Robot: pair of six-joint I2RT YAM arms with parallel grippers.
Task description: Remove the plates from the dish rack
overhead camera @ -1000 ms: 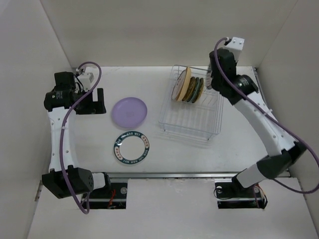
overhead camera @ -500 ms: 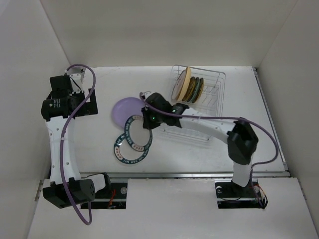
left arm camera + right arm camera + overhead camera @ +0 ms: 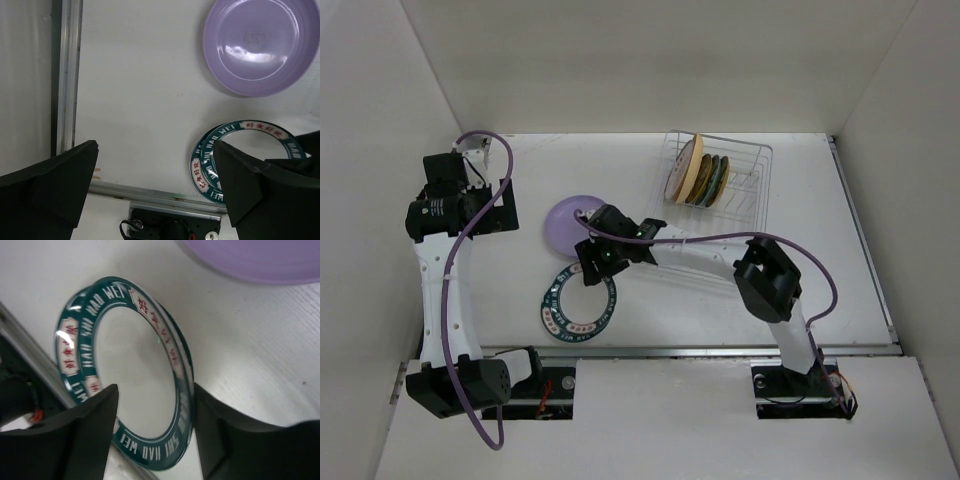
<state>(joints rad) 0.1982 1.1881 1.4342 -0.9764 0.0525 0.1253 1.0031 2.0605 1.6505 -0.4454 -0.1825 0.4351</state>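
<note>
Stacked teal-rimmed plates (image 3: 250, 161) are being framed by the wide-spread right gripper (image 3: 154, 410). The left gripper (image 3: 155, 150) is being held wide, empty.

The teal-rimmed plate (image 3: 125, 375) carries white letters reading "SHI HAO WEI" around its rim, between red Chinese characters.

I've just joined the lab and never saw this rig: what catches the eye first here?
The right arm stretches far left across the table, its hand poised over two teal-rimmed plates stacked slightly offset near the front edge. A lavender plate lies just behind them, and several more plates stand on edge in the wire dish rack at the back right.
</note>
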